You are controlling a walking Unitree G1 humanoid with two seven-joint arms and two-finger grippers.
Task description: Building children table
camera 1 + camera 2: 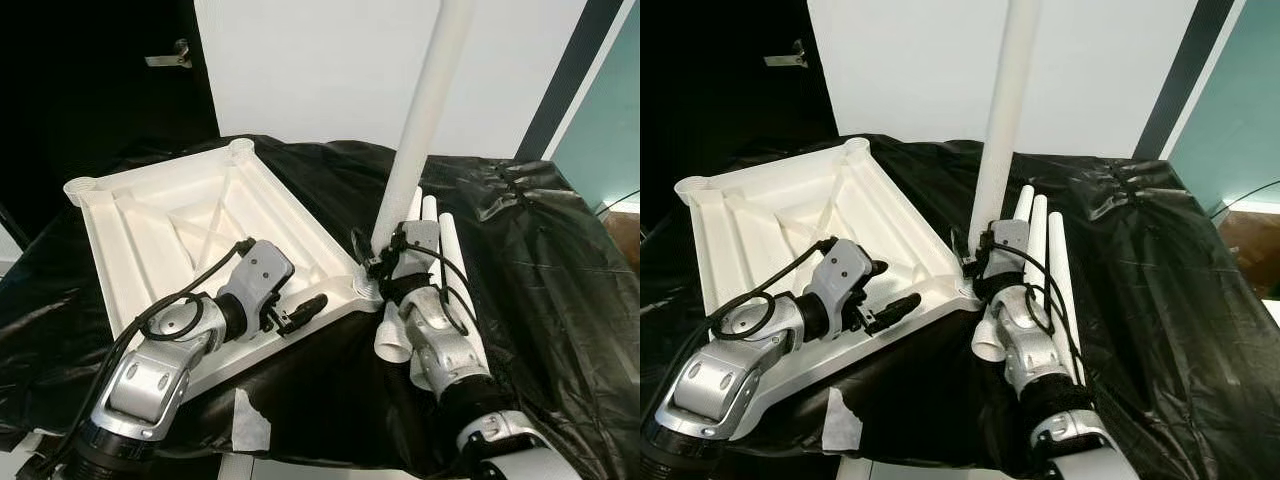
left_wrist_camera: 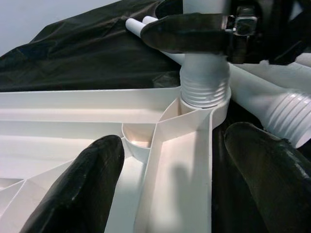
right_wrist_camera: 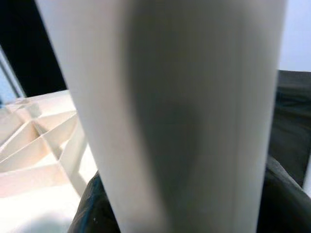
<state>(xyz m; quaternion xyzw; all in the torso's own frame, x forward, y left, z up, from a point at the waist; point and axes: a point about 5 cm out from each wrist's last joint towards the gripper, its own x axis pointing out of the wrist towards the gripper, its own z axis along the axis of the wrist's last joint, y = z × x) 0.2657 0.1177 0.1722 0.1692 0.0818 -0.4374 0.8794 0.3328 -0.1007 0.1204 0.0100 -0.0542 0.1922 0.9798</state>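
The white tabletop [image 1: 150,230] lies upside down on a black sheet, ribs facing up. A long white leg [image 1: 425,110] stands upright in the near right corner socket [image 2: 204,104]; its threaded end [image 2: 204,85] sits in the socket. My right gripper [image 1: 378,262] is shut on the leg low down, just above the socket, and the leg's shaft [image 3: 184,116] is right in front of the right wrist camera. My left gripper [image 1: 305,310] is open at the tabletop's near rim, its fingers [image 2: 82,189] straddling a rim wall beside that corner. Three loose legs [image 1: 1040,240] lie just right of the corner.
The black plastic sheet [image 1: 540,260] covers the whole work surface and drops off at the front edge, where a strip of white tape [image 1: 250,420] sticks. Behind stand a white wall and, at far left, a dark door with a handle [image 1: 172,55].
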